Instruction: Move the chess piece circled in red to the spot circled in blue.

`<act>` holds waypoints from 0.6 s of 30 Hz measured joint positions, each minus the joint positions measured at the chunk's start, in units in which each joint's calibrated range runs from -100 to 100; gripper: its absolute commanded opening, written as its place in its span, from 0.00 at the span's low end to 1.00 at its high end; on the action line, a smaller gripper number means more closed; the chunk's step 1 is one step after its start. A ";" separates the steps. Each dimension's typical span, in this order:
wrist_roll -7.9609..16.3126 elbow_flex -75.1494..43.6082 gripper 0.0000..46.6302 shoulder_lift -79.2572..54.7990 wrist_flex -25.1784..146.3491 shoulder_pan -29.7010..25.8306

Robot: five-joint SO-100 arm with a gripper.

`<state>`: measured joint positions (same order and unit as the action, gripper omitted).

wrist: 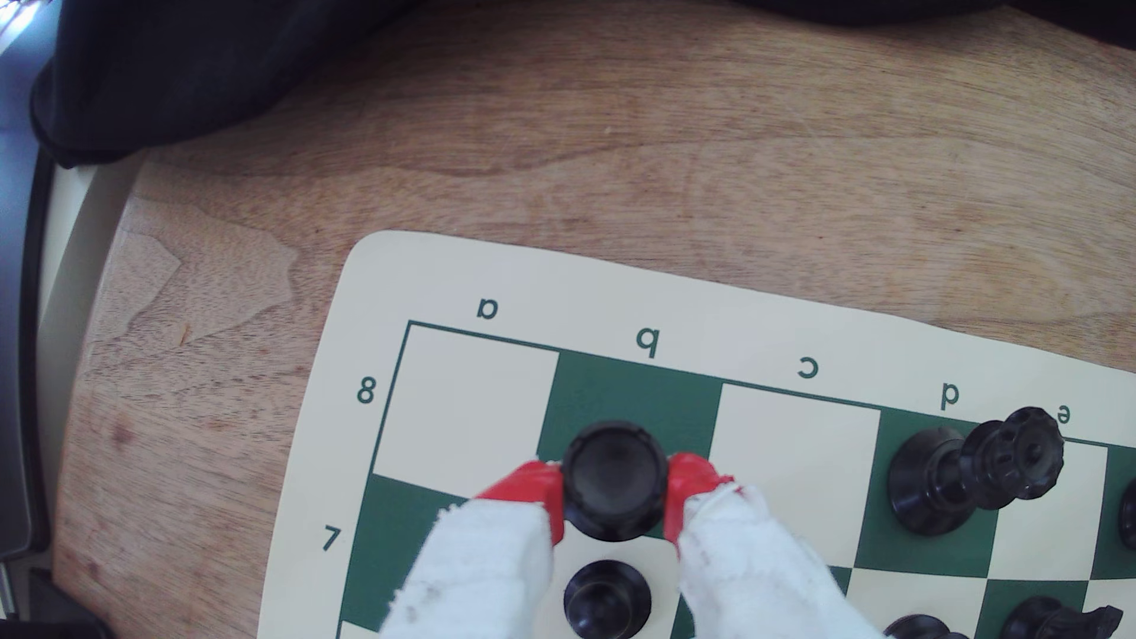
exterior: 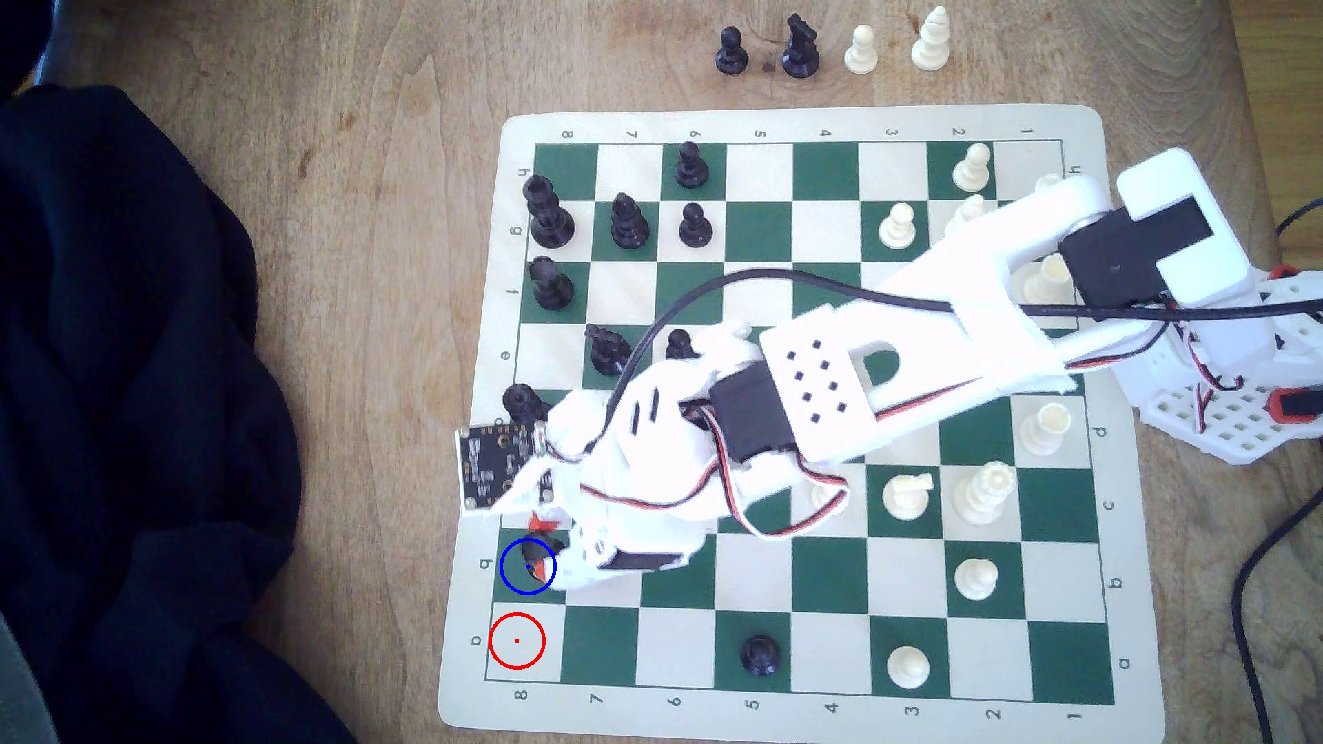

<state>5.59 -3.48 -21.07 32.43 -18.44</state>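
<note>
A: So where is the chess piece point(wrist: 615, 479)?

B: It sits between the two red fingertips point(wrist: 535, 491) of the gripper point(wrist: 615, 491), over the dark green square by the letter b.

A: Are the fingers squeezing it?

B: They press on both its sides, so the gripper is pinching it.

A: Is it on the spot point(exterior: 528, 566) yet?

B: Not yet. In the exterior view the blue ring lies right under the gripper tips, and the black piece shows inside it. Whether its base touches the chessboard point(exterior: 780, 121) is hard to tell.

A: And the red ring point(exterior: 517, 641)?

B: That cream corner square is bare.

A: What is left?

B: Probably carrying the piece over to the red ring, setting it down, letting go and lifting the arm away. A black pawn point(wrist: 607, 599) stands just beside it.
</note>
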 measured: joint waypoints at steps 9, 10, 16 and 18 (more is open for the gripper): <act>-0.10 0.00 0.00 -0.08 -1.27 0.22; -0.10 0.00 0.00 -0.17 -1.27 0.22; -0.10 -4.97 0.00 -5.87 -1.27 -0.07; -0.10 -6.15 0.00 -6.95 -1.27 -0.22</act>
<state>5.49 -9.62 -28.03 31.16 -18.66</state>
